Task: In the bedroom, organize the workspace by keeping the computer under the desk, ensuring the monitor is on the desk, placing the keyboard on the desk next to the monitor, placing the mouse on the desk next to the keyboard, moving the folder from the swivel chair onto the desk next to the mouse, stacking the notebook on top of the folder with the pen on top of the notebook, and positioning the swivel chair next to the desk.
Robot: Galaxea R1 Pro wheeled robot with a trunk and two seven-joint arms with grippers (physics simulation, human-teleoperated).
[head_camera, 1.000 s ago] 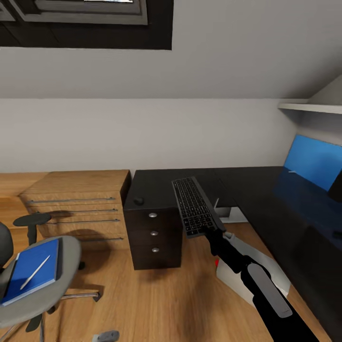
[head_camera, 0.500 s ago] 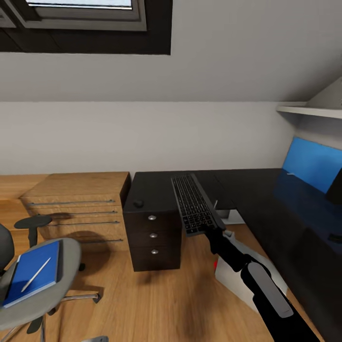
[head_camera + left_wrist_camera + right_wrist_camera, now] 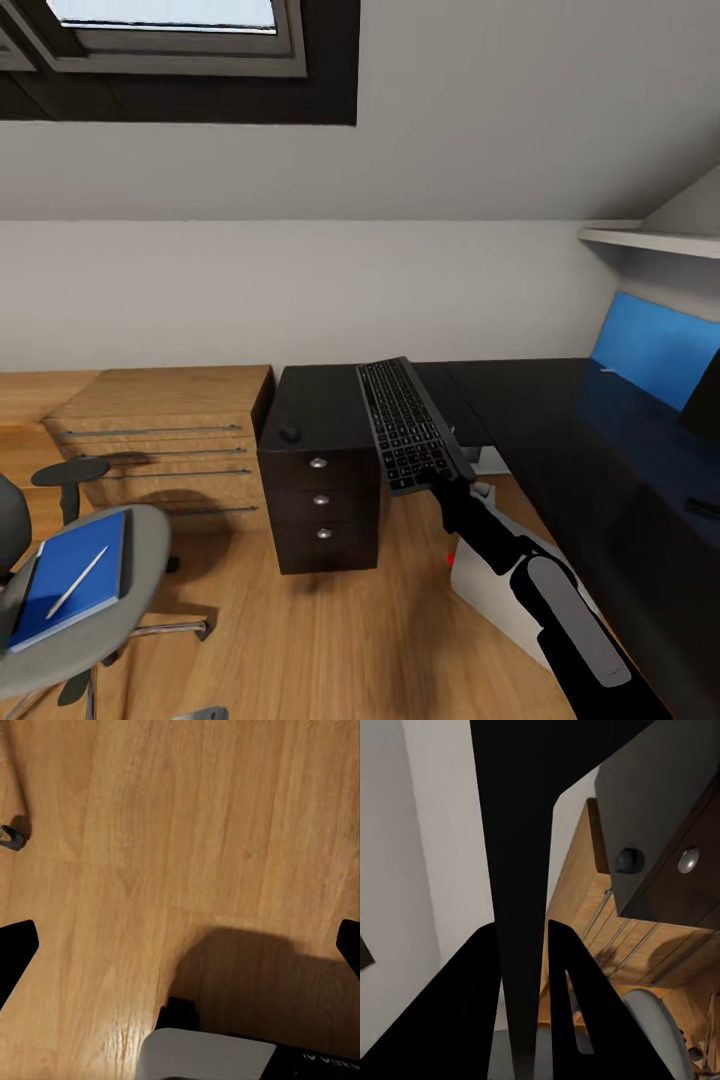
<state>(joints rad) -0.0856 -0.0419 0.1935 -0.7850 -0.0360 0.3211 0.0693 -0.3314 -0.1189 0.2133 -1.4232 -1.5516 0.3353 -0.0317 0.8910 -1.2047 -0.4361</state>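
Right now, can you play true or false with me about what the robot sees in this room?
1. The right gripper holds the slim silver-grey keyboard with dark keys. True.
2. The small black dome-shaped mouse lies on the floor. False: it sits on the glossy black desk, above the drawers.
3. The flat bright blue folder lies on the grey swivel chair. True.
4. The thin white pen lies on the desk. False: it rests atop the stack on the chair.
5. The left gripper grips the folder. False: it hangs open above wooden floor.

You face a white wall (image 3: 300, 290) under a sloped ceiling with a dark-framed skylight (image 3: 170, 40); wooden floor (image 3: 330, 640), light wooden drawer chest (image 3: 165, 440), white shelf (image 3: 650, 240).
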